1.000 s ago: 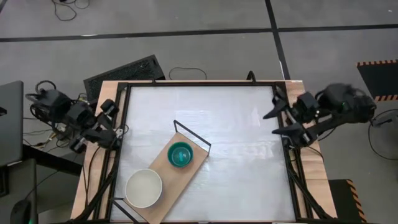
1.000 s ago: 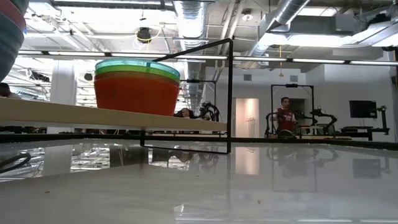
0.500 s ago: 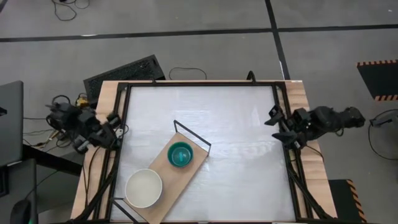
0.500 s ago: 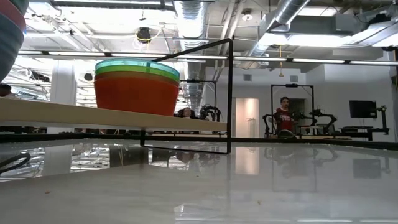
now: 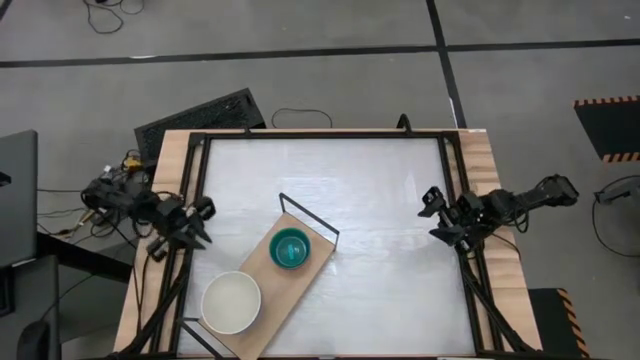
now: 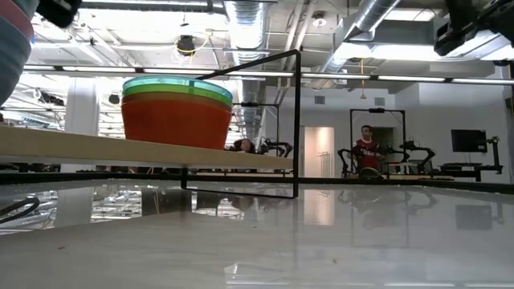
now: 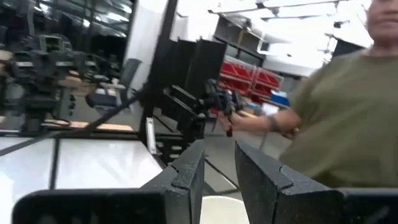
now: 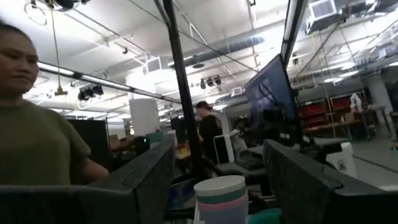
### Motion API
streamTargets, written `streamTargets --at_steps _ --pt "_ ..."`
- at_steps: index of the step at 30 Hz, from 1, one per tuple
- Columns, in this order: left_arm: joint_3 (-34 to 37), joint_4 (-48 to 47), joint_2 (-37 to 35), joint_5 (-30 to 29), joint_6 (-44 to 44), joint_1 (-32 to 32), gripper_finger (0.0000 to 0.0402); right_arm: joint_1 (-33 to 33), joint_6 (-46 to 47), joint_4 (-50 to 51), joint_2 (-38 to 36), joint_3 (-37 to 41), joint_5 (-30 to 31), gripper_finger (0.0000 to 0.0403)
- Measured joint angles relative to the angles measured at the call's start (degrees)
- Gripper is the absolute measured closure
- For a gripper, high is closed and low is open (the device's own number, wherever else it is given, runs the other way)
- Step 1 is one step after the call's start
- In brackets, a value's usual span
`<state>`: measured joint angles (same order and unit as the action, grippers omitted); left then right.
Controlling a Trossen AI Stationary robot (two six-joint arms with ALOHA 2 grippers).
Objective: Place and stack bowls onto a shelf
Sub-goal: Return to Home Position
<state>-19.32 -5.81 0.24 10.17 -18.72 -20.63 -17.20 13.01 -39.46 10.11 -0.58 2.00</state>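
The light-wood shelf (image 5: 262, 290) with its black wire frame lies slantwise at the table's near middle. Two bowl stacks stand on it. One has a cyan bowl on top (image 5: 290, 248); the low view (image 6: 177, 112) shows cyan over lime green over red. The other has a cream-white bowl on top (image 5: 231, 302), and it also shows in the right wrist view (image 8: 221, 198). My left gripper (image 5: 196, 222) is at the table's left edge, slightly open and empty. My right gripper (image 5: 434, 214) is at the right edge, open and empty.
A black frame rims the white tabletop (image 5: 380, 270). The shelf's wire end loop (image 5: 308, 217) stands up at its far end. A person in an olive shirt (image 7: 348, 124) stands at the table's near side. More people show far off in the room (image 6: 368, 148).
Both arms have drawn in and swung toward the table. My left gripper has gone a little toward the near edge and right, onto the table's left rim. My right gripper has gone a little left and toward the near edge. Both now show at the low view's top. The bowls and shelf have kept still.
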Motion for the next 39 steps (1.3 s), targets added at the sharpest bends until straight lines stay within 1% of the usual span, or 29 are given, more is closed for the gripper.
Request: streamTargets --at_steps 4,9,11,18,21,23,27,39 --pt "6.59 6.48 -0.03 0.11 -1.05 0.03 0.0326 -0.73 -2.87 0.92 -0.17 0.0 0.56 0.0133" --pt "16.26 17.88 -0.04 -0.32 -1.39 0.04 0.0326 -0.86 -4.07 7.4 0.07 0.0 -0.11 0.0133" --pt "18.7 19.86 0.0 -0.45 -1.66 0.05 0.0326 -0.86 -4.44 10.1 0.09 0.0 -0.21 0.0133" --pt "18.7 15.36 -0.04 -4.75 4.93 0.07 0.0326 -0.86 -11.74 18.14 0.04 0.0 -0.37 0.0133" --pt "18.72 10.11 0.05 -6.08 5.6 0.07 0.0326 -0.84 -14.84 23.15 0.07 0.0 -0.39 0.0133" --pt "18.74 7.68 0.07 -7.5 5.76 0.07 0.0326 -0.84 -14.77 25.66 0.06 0.0 -0.41 0.0133" --pt "18.74 7.63 0.51 -10.64 8.65 0.05 0.0326 -0.82 -14.59 27.69 0.04 0.0 -0.5 0.0133" --pt "18.85 7.6 0.51 -10.88 8.17 0.05 0.0326 -0.71 -14.55 31.81 0.04 0.02 -0.5 0.0133"
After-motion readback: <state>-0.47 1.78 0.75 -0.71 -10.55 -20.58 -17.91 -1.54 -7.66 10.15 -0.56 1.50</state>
